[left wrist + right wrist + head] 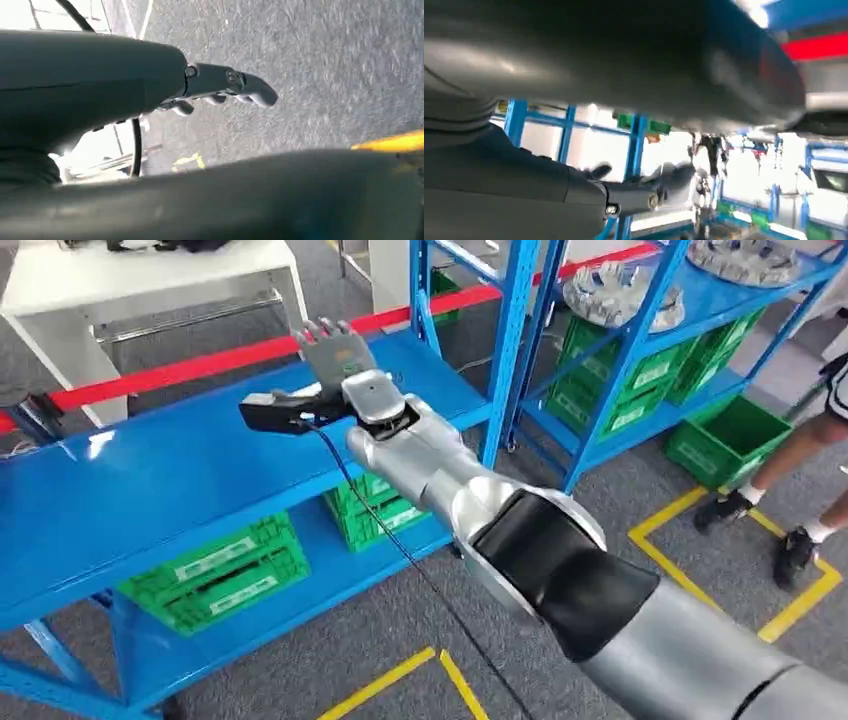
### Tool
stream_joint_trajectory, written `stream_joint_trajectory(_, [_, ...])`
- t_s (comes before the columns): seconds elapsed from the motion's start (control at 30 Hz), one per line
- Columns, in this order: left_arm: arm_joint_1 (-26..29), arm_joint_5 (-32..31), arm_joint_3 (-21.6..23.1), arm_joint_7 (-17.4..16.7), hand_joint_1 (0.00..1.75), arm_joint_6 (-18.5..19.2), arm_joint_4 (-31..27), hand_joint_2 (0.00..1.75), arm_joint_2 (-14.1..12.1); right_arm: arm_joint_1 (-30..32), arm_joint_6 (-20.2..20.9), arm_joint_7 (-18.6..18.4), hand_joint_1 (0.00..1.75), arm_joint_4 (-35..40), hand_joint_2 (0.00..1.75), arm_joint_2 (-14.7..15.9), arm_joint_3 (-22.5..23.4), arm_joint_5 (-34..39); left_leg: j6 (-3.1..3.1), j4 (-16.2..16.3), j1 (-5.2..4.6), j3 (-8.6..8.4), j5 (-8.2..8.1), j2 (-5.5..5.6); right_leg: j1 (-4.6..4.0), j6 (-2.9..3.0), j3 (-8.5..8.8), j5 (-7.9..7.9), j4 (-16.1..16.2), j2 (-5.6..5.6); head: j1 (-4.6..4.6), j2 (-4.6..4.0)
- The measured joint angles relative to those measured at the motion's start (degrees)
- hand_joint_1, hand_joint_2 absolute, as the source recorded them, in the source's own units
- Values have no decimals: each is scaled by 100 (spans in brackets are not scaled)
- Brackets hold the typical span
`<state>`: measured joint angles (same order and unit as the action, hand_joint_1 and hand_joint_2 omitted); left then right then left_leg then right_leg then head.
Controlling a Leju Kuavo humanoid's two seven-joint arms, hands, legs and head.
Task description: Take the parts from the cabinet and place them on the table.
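Note:
Two round grey metal parts lie on the upper shelf of the blue rack at the far right. My right arm reaches forward over a lower blue shelf, whose top is bare. The right hand is above that shelf's far edge, fingers stretched out, holding nothing. In the right wrist view its dark fingers are extended in front of blue rack posts. My left hand hangs over grey floor with its fingers apart and nothing in them.
A white table stands at the far left behind a red barrier strip. Green crates fill the lower shelves, with one on the floor. A person's legs stand at the right by yellow floor lines.

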<state>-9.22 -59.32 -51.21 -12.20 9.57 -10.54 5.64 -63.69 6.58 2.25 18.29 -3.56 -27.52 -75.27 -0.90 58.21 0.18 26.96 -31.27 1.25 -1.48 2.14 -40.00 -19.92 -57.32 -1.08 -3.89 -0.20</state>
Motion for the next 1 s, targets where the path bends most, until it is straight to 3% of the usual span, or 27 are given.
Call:
stream_joint_trajectory(0.03, [6, -2, -2, 0, 0, 0, 0, 0, 2, -32, -4, -17, 0, 0, 0, 2, 0, 28, -56, 91, 0, 46, 115, -1, -2, 33, 42, -62, 10, 9, -7, 0])
stream_joint_trajectory(0.07, [2, -7, -4, 2, 0, 0, -9, 0, -22, -51, -6, -13, 0, 7, 0, -7, -2, 41, -109, 378, -8, 236, 215, -2, 41, 66, 162, -79, 40, 0, -11, 0])
stream_joint_trajectory(0.13, [-1, -11, -7, 4, 0, 9, -7, 0, -7, -51, -6, -9, 0, 4, 0, -4, -11, 74, -135, 1138, 5, 704, 389, -50, 54, 138, 312, -207, 62, 4, 35, 0])
stream_joint_trajectory(0.17, [-2, -11, -11, 9, 0, 9, -7, 0, -7, -24, -6, -6, 0, 4, 0, -4, -22, 92, -158, 1463, 16, 966, 241, -59, 60, 136, 391, -285, 61, 4, 22, 0])
stream_joint_trajectory(0.2, [4, -13, -11, 2, 0, 9, -7, 0, -9, 14, -4, -6, 0, 4, 0, -4, -33, 103, -180, 1688, 22, 1201, -87, -64, 60, 137, 482, -369, 61, 3, 22, 0])
stream_joint_trajectory(0.23, [16, -13, -18, 0, 0, 9, -7, 0, -11, 45, -4, -6, 0, 4, 0, -4, -42, 114, -189, 1766, 23, 1359, -361, -70, 62, 135, 564, -444, 58, -1, 29, 0])
stream_joint_trajectory(0.27, [27, -15, -28, 0, 0, 9, -7, 0, -17, 73, -4, -4, 0, 2, 0, -2, -46, 133, -186, 1712, 26, 1455, -519, -77, 66, 126, 657, -526, 51, -8, 24, 0])
stream_joint_trajectory(0.3, [31, -15, -35, -2, 0, 9, -7, 0, -26, 92, -4, -4, 0, 2, 0, 2, -48, 146, -188, 1532, 29, 1464, -498, -85, 70, 117, 748, -601, 43, -14, 26, 0])
stream_joint_trajectory(0.33, [34, -18, -37, -4, 0, 9, -9, 0, -31, 99, -6, -4, 0, 2, 0, 4, -50, 146, -176, 1211, 30, 1418, -307, -90, 79, 98, 841, -687, 28, -15, 26, 0])
stream_joint_trajectory(0.37, [35, -17, -37, -4, 0, 9, -9, 0, -35, 98, -6, -4, 0, 2, 0, 4, -52, 149, -189, 737, 32, 1328, 114, -93, 91, 75, 942, -788, 3, -15, 26, 0])
stream_joint_trajectory(0.4, [50, -20, -37, -4, 0, 9, -7, 0, -35, 107, -6, -2, 0, 2, 0, 4, -55, 151, -195, 279, 40, 1257, 710, -98, 89, 51, 970, -886, -6, -10, 31, 0])
stream_joint_trajectory(0.43, [74, -20, -39, -4, 0, 9, 11, 0, -33, 106, -6, 9, 0, -4, 0, 9, -61, 157, -178, -112, 47, 1308, 1140, -108, 60, 28, 1035, -968, -99, -23, 83, 0])
stream_joint_trajectory(0.47, [52, -20, -42, -4, 0, 9, 4, 0, -35, 110, 4, 33, 0, -4, 0, 9, -70, 162, -66, 11, 36, 1210, 961, -122, 49, -16, 986, -1014, -45, -39, 85, 0])
stream_joint_trajectory(0.5, [60, -20, -44, -15, 0, 18, 7, 0, -35, 138, 4, 55, 0, -2, 0, 15, -79, 181, -15, -5, 20, 1225, 1005, -111, 57, -65, 1046, -1064, -52, -41, 57, 0])
stream_joint_trajectory(0.57, [71, -24, -46, -15, 0, 17, 7, 0, -16, 136, -6, 90, 0, 2, 0, 39, -83, 238, 64, -9, 51, 1144, 966, -118, 44, -93, 1066, -1044, -145, -34, -4, 0])
stream_joint_trajectory(0.6, [70, -28, -48, -17, 0, 17, 4, 0, -13, 149, -11, 105, 0, 2, 0, 63, -85, 289, 96, -25, 60, 1086, 937, -114, 59, -124, 951, -1002, -382, -4, -11, 0])
stream_joint_trajectory(0.63, [67, -39, -48, -28, 0, 17, 2, 0, -17, 149, -11, 118, 0, 2, 0, 74, -96, 324, 136, -28, 63, 1049, 897, -114, 70, -166, 742, -1002, -736, 28, -37, 0])
stream_joint_trajectory(0.67, [56, -48, -55, -44, 0, 15, 0, 0, -24, 171, -13, 147, 0, 2, 0, 85, -116, 378, 147, -29, 63, 1012, 850, -113, 102, -218, 444, -1129, -1182, 37, -50, 0])
stream_joint_trajectory(0.73, [51, -52, -77, -59, 0, 15, 0, 0, -24, 281, -17, 175, 0, 2, 0, 116, -142, 450, 154, -29, 62, 935, 762, -104, 138, -271, -28, -1555, -1768, 45, -52, 0])
stream_joint_trajectory(0.77, [52, -55, -81, -57, 0, 15, -2, 0, -28, 344, -22, 197, 0, 2, 0, 131, -146, 481, 148, -24, 63, 887, 713, -93, 154, -279, -183, -1661, -1845, 53, -59, 0])
stream_joint_trajectory(0.8, [59, -55, -87, -50, 0, 15, 0, 0, -31, 387, -31, 214, 0, 2, 0, 142, -151, 516, 142, -17, 62, 839, 666, -86, 162, -276, -214, -1560, -1704, 61, -61, 0])
stream_joint_trajectory(0.83, [65, -55, -90, -31, 0, 15, 0, 0, -28, 416, -44, 225, 0, 2, 0, 153, -164, 538, 131, -3, 62, 787, 617, -85, 162, -262, -146, -1297, -1376, 64, -61, 0])
stream_joint_trajectory(0.87, [67, -55, -92, -13, 0, 15, 0, 0, -28, 433, -55, 243, 0, 2, 175, 160, -175, 573, 114, 6, 60, 718, 562, -85, 156, -238, 30, -860, -827, 69, -70, 0])
stream_joint_trajectory(0.9, [67, -55, -92, -2, 0, 17, 0, 0, -26, 443, -68, 251, 0, 2, 175, 181, -179, 588, 95, 6, 60, 660, 515, -86, 146, -198, 215, -470, -316, 80, -72, 0])
stream_joint_trajectory(0.93, [68, -55, -94, -2, 0, 15, 2, 0, -24, 466, -87, 269, 0, 2, 175, 184, -181, 625, 67, 0, 58, 617, 485, -91, 124, -168, 269, -372, -121, 90, -51, 0])
stream_joint_trajectory(0.97, [61, -55, -98, -4, 0, 15, 2, 0, -24, 473, -90, 286, 0, 2, 175, 184, -184, 643, 29, -6, 56, 619, 472, -87, 74, -151, 257, -542, -66, 96, -59, 0])
stream_joint_trajectory(1.0, [51, -55, -113, -9, 0, 15, -2, 0, -28, 494, -92, 302, 0, 2, 175, 184, -194, 675, -19, -24, 59, 629, 445, -92, 68, -116, 307, -446, -79, 87, -68, 0])
